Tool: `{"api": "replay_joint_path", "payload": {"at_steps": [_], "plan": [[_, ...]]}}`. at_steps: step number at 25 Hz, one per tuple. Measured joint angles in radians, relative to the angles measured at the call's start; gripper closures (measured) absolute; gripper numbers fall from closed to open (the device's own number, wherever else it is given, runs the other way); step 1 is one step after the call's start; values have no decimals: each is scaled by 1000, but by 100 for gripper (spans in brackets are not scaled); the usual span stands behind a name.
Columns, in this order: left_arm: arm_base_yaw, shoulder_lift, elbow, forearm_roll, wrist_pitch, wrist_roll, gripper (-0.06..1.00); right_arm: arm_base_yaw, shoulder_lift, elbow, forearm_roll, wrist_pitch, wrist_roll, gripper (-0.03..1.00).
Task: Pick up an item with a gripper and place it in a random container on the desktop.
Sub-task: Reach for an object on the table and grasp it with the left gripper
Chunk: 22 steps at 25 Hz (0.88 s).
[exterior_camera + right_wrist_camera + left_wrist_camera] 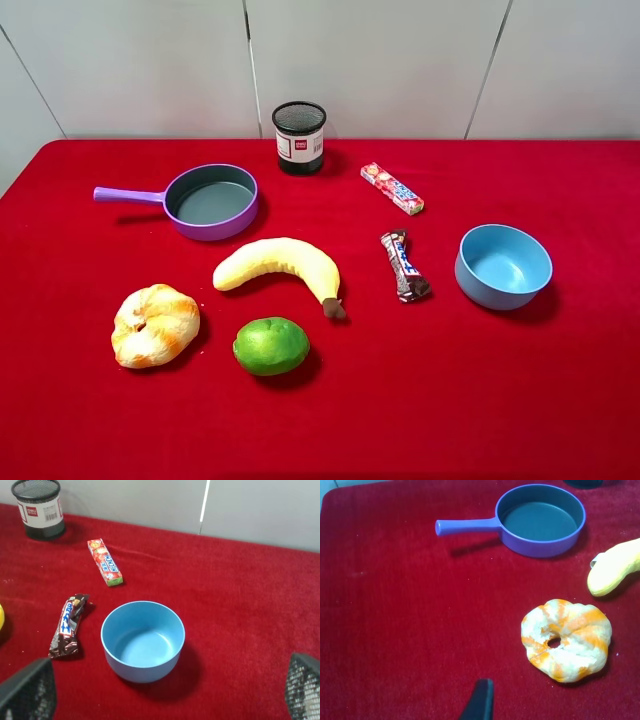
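The green lime (271,345) lies on the red desktop (520,410) near the front, between the croissant and the banana's stem end. The black wire-mesh cup (299,137) stands upright at the back centre; it also shows in the right wrist view (39,509). Neither gripper shows in the exterior high view. The right gripper (165,700) is open and empty, its fingers wide apart, above the cloth near the blue bowl. Of the left gripper only one black fingertip (481,699) shows, above bare cloth near the croissant. The lime is out of both wrist views.
A purple-handled pan (210,201) sits back left, a banana (280,265) in the middle, a croissant (154,325) front left. A light-blue bowl (503,266) sits at the right, with a dark candy bar (404,265) and a red candy pack (392,188) beside it.
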Motion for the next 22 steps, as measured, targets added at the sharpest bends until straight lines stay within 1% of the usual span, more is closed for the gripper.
{"api": "replay_joint_path", "payload": {"at_steps": [22], "plan": [[0, 0, 0, 0, 0, 0, 14, 0, 0, 0, 0, 0, 0, 27]]}}
